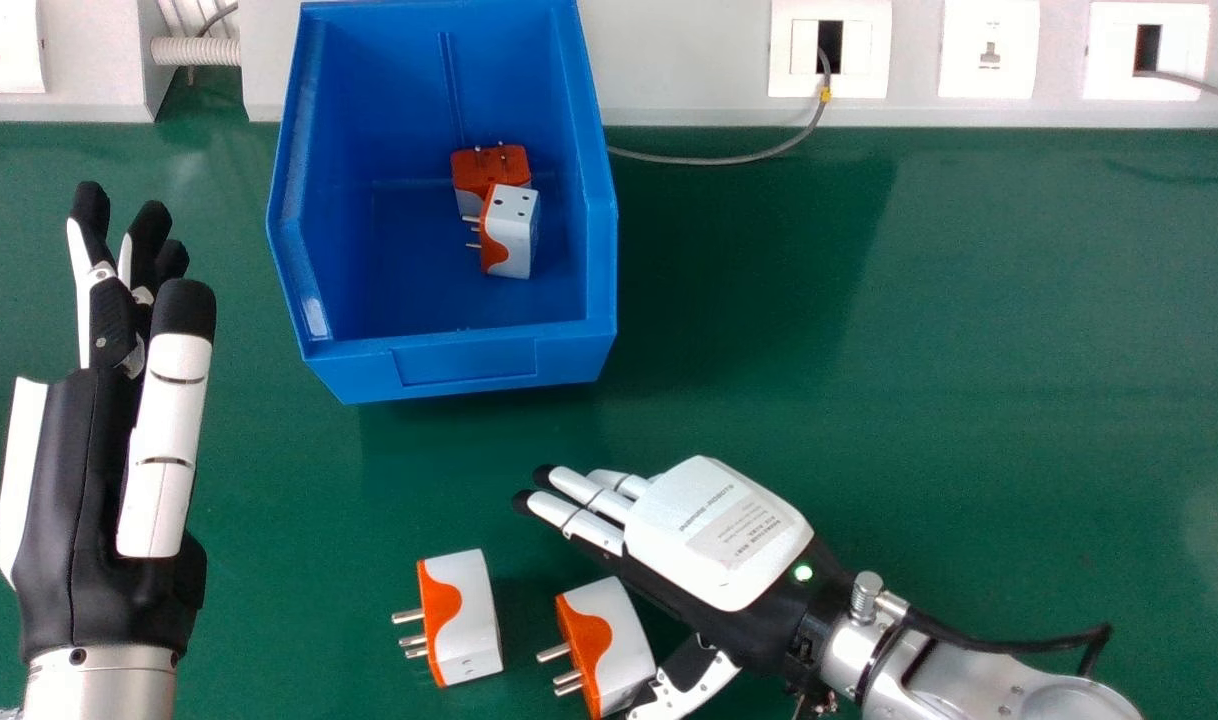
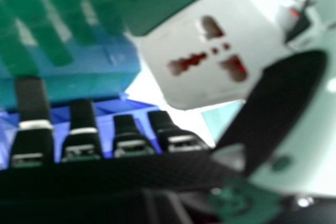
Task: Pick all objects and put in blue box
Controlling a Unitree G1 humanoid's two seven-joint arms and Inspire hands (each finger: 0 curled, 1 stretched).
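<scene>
My left hand (image 1: pixel 109 450) is held upright at the left of the table, its fingers straight. At the lower right lies my right hand (image 1: pixel 719 530), back up, fingers relaxed and pointing to the left. One white and orange adapter (image 1: pixel 606 645) stands between its fingers and thumb, not gripped; a second adapter (image 1: pixel 461 617) is to the left of it. In the right hand view the socket face of an adapter (image 2: pixel 210 51) shows near the thumb of my right hand (image 2: pixel 286 103). The blue box (image 1: pixel 469 365) holds two adapters, a white-topped one (image 1: pixel 512 232) leaning by an orange one (image 1: pixel 489 168).
Behind the green table (image 1: pixel 929 330) runs a pale wall panel with sockets (image 1: pixel 989 50). A grey cable (image 1: pixel 714 160) trails from it to the box's right side. The box's front wall rises between my right hand and its inside.
</scene>
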